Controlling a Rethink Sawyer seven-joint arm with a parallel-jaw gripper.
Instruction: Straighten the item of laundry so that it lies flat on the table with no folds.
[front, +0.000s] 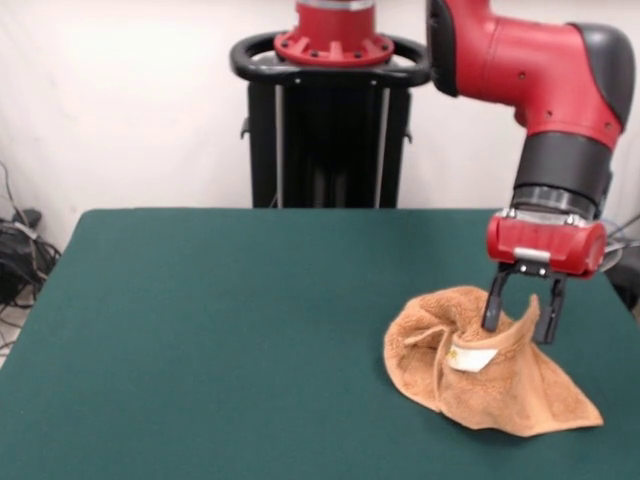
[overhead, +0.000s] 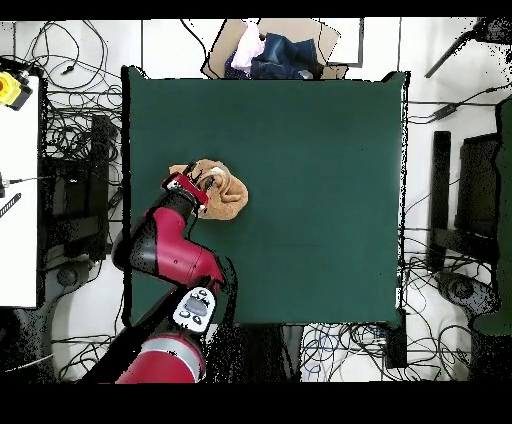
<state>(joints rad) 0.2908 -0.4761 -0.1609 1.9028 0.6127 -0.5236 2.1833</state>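
Observation:
The orange-tan towel (front: 500, 390) lies crumpled in a heap on the green table (front: 220, 330), at the right in the front view, with its white tag (front: 470, 358) facing up. My gripper (front: 520, 322) is tilted over the heap's far right part. Its two black fingers (front: 492, 305) are spread apart, one on each side of a raised fold. In the overhead view the towel (overhead: 230, 190) is near the left edge of the table (overhead: 310, 180), and the gripper (overhead: 200, 185) covers its left part.
The robot's pedestal (front: 330, 120) stands at the table's far side. In the overhead view a cardboard box with clothing (overhead: 275, 50) sits beyond the table's top edge. Cables and stands lie on the floor on both sides.

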